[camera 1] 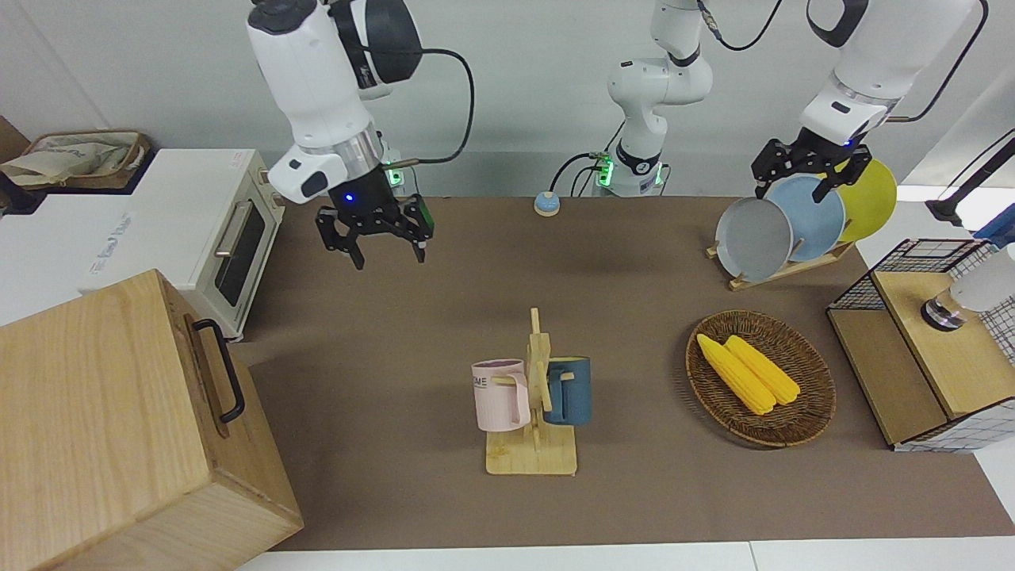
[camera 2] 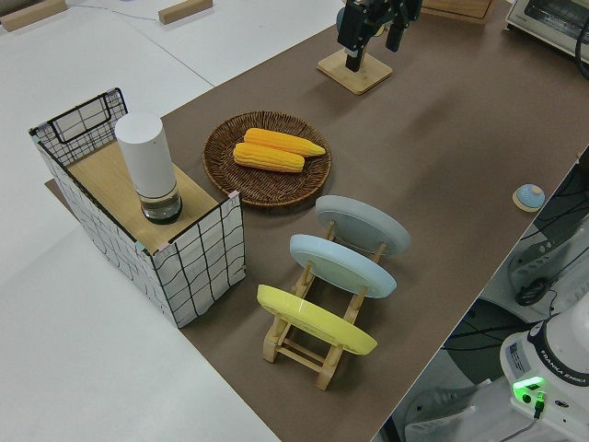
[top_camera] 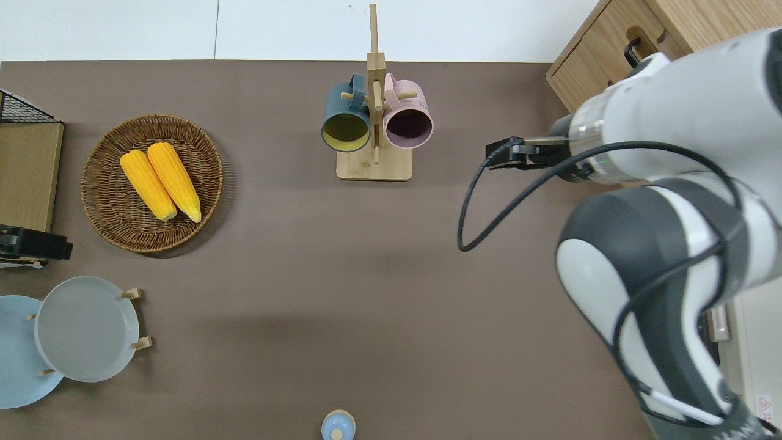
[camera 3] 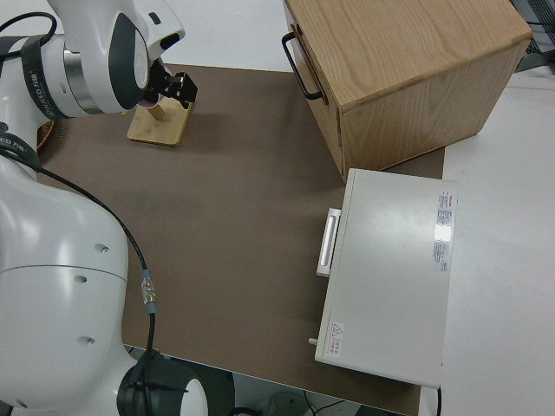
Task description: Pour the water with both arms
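Note:
No water shows in any view. A pink mug and a dark blue mug hang on a wooden rack on the brown mat; both also show in the overhead view, the pink mug and the blue mug. My right gripper is open and empty in the air. In the overhead view it is over bare mat beside the rack, toward the right arm's end. My left gripper is open and empty, up by the plate rack. A white cylinder stands on a wire-basket shelf.
A big wooden box with a black handle and a white toaster oven stand at the right arm's end. A wicker basket holds two corn cobs. A wire-basket shelf stands at the left arm's end. A small blue knob sits near the robots.

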Available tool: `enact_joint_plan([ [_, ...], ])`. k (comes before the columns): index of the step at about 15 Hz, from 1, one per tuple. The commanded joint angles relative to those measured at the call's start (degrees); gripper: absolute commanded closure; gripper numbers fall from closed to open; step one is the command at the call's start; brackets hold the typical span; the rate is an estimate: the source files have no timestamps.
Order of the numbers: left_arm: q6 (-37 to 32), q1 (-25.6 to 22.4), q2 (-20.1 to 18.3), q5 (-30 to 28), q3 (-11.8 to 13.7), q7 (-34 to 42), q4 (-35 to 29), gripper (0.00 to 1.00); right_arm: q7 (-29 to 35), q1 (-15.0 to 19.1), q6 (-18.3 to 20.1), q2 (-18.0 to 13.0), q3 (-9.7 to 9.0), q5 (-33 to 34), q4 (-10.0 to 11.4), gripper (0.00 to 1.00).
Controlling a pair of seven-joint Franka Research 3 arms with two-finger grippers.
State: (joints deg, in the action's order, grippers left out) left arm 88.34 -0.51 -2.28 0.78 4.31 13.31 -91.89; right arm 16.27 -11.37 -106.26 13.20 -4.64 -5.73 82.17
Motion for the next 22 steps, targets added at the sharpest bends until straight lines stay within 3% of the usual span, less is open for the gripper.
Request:
enact_joint_plan([
  [1,2.8,-0.2,1.4,0.6,6.5,6.9,1.4,0.00,0.6,-1.5,-4.0,3.4,0.33,-0.3,-0.1,0.011],
  [6,5.5,-0.2,4.1,0.4,14.8,18.7,3.3,0.00,1.9,-5.3,-12.7,8.3,0.42,0.5,0.1,0.011],
  [10,9.5,-0.7,6.1,-1.0,19.8,26.4,3.5,0.00,1.6,-7.0,-17.3,11.4,0.33,6.8,0.1,0.011],
  [15,14.4,-7.4,8.3,-7.6,19.9,33.2,3.5,0.00,1.7,-8.2,-27.9,16.1,0.33,17.0,0.1,0.013],
  [20,19.3,-10.1,9.1,-12.6,19.9,35.5,3.3,0.00,2.1,-8.1,-36.8,18.4,0.33,18.8,-0.2,0.021],
  [22,23.0,-11.0,9.2,-16.9,19.9,35.9,2.4,0.00,2.1,-8.0,-38.6,18.8,0.33,20.1,-0.3,0.050],
])
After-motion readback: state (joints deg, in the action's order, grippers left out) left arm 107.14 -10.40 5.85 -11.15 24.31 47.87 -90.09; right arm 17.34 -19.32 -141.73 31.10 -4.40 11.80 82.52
